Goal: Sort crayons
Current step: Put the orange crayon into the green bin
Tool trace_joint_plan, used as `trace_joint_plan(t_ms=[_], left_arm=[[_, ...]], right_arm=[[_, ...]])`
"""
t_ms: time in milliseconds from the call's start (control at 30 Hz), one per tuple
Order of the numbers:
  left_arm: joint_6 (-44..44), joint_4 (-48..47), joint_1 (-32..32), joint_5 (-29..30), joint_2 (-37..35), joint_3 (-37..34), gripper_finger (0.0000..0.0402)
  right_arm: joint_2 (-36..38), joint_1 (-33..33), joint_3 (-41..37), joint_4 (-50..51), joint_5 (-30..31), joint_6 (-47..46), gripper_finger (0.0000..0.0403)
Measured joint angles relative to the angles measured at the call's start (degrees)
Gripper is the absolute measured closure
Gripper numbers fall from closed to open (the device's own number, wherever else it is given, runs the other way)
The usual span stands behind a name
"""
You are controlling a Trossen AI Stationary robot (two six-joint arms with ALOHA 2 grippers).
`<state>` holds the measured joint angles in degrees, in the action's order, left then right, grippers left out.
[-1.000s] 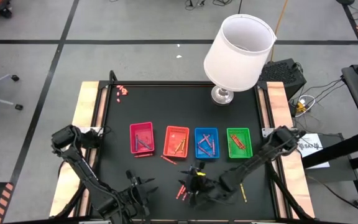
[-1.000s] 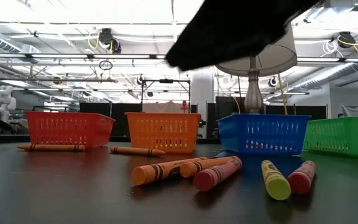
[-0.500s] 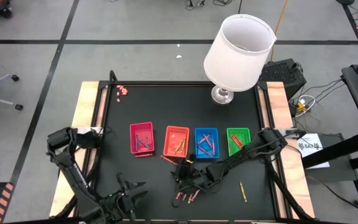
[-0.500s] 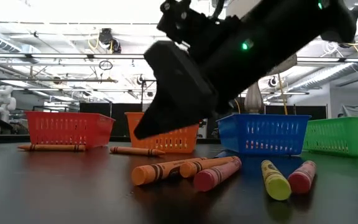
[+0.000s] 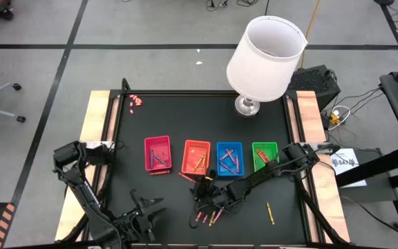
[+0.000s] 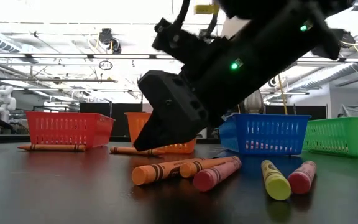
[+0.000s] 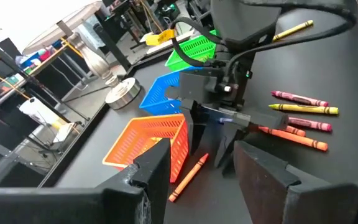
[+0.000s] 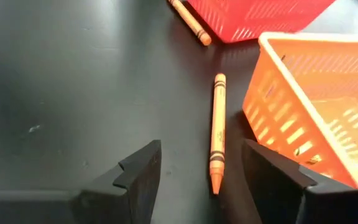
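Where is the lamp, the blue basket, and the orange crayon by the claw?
lamp (image 5: 264,50): high view, on its white shade.
blue basket (image 6: 263,134): low view, on its front wall.
orange crayon (image 8: 216,130): right wrist view, on its middle.

A big white lamp (image 5: 266,52) stands at the top right of the black table (image 5: 185,117). Tiny pink bits (image 5: 136,102) lie at its top left. A black box (image 5: 314,81) sits beside the lamp.

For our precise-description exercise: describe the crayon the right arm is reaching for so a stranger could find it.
Start at the orange basket in the row of four. An orange crayon lies on the black table beside it, between the open right tool fingers. It lies alone, apart from the cluster of five crayons.
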<state>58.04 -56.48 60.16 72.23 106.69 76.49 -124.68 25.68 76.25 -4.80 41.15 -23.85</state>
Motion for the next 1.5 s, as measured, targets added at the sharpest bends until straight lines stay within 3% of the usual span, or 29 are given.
trace_joint_plan(t_ms=[367,900,1200,1500], left_arm=[[-0.1,0.2,-0.5,-0.2,0.0,0.0,0.0229],[-0.3,0.2,-0.5,-0.4,0.0,0.0,0.0229],[-0.3,0.1,-0.5,-0.4,0.0,0.0,0.0229],[0.0,0.1,-0.5,-0.5,0.0,0.0,0.0229]], right_arm=[[-1.6,-2.0,0.2,-0.3,-4.9,-4.8,0.0210],[-1.7,-2.1,0.1,-0.7,-5.4,-5.4,0.0396],[0.7,-0.2,-0.2,0.1,-5.6,-2.9,0.0399],[11.6,4.9,-0.1,5.9,-6.0,6.6,0.0400]])
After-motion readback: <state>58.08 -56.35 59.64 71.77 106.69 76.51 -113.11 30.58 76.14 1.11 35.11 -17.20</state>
